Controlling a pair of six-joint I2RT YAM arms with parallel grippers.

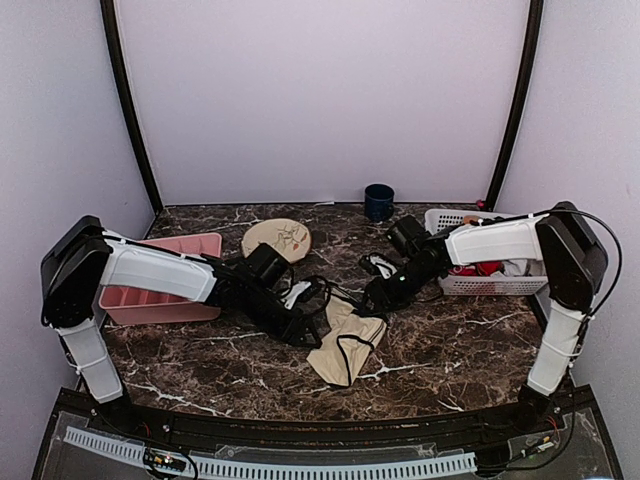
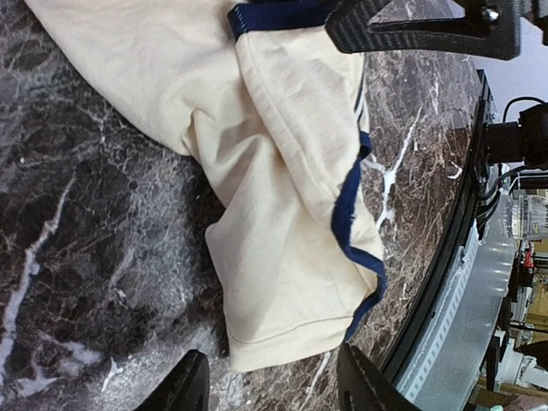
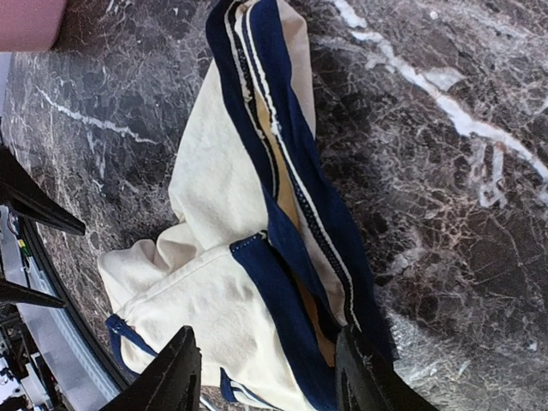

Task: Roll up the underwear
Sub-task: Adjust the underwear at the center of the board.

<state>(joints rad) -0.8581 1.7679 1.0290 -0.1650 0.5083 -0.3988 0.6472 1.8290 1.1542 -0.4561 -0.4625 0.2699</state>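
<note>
The underwear (image 1: 345,345) lies crumpled on the dark marble table, cream fabric with dark trim, between the two arms. My left gripper (image 1: 300,322) is at its left side. In the left wrist view the cloth's hemmed end (image 2: 291,325) sits just ahead of the open left gripper (image 2: 272,385), touching neither finger. My right gripper (image 1: 377,300) is at the upper right end of the garment. In the right wrist view the right gripper (image 3: 270,381) stands open astride the dark waistband (image 3: 291,257), with cream fabric between its fingers.
A pink tray (image 1: 160,280) sits at the left behind my left arm. A round beige plate (image 1: 277,238) and a dark blue cup (image 1: 379,200) stand further back. A white basket (image 1: 480,282) with a red garment (image 1: 490,268) is at the right. The table's front edge (image 2: 445,282) is close to the underwear.
</note>
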